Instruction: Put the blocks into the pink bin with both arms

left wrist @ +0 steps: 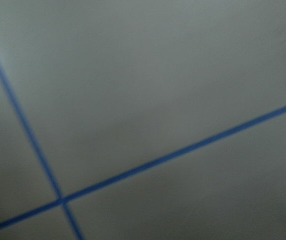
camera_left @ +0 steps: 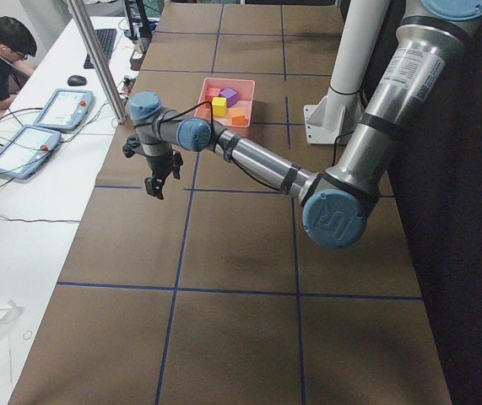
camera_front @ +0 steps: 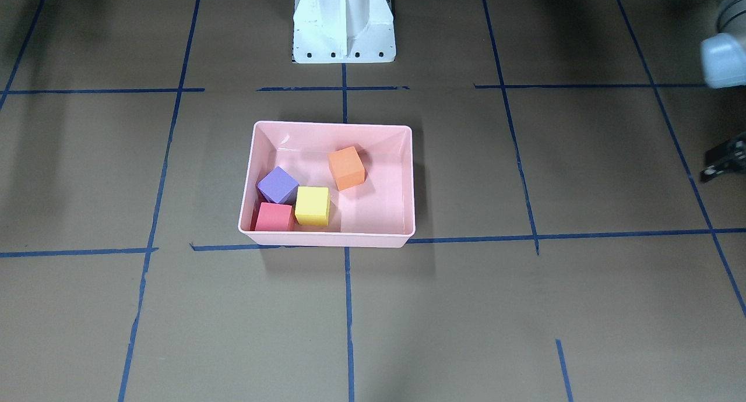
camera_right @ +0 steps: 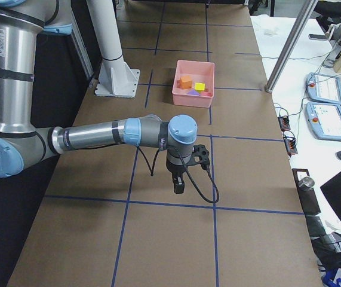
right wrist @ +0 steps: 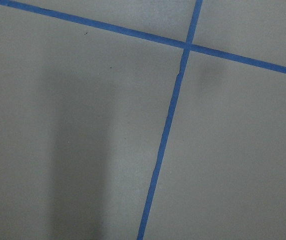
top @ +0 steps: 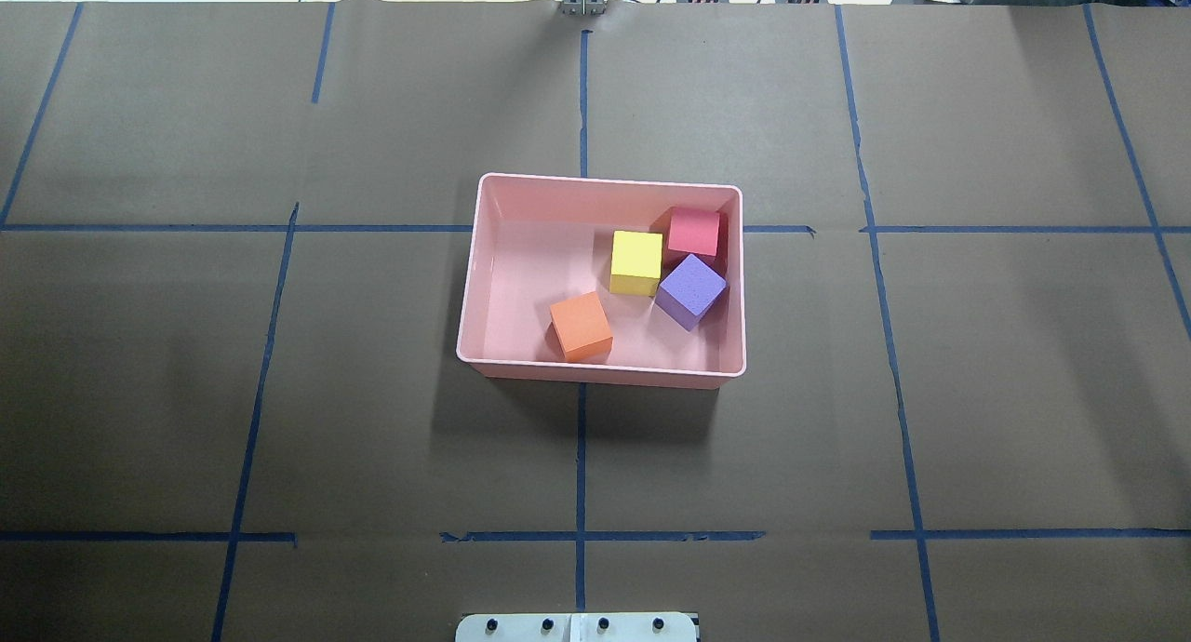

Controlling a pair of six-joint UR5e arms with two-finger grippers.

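Pink bin (top: 595, 372) sits mid-table on brown paper (top: 279, 391), in front of the white pedestal (camera_front: 344, 23); all four blocks lie inside it. Red block (top: 694, 231) is in the far corner on the robot's right; yellow block (top: 636, 262) and purple block (top: 690, 290) are packed close by it, contact not certain; orange block (top: 581, 326) sits apart, by the near wall. Left gripper (camera_left: 153, 190) hangs fingers-down over bare paper, well apart from the bin, carrying no block; its fingers stand wide open. Right gripper (camera_right: 178, 189) likewise points down on the other side, well apart from the bin, nothing seen in it; finger gap cannot be judged. Both wrist views show only paper and blue tape lines (right wrist: 165, 130); the left one is blurred.
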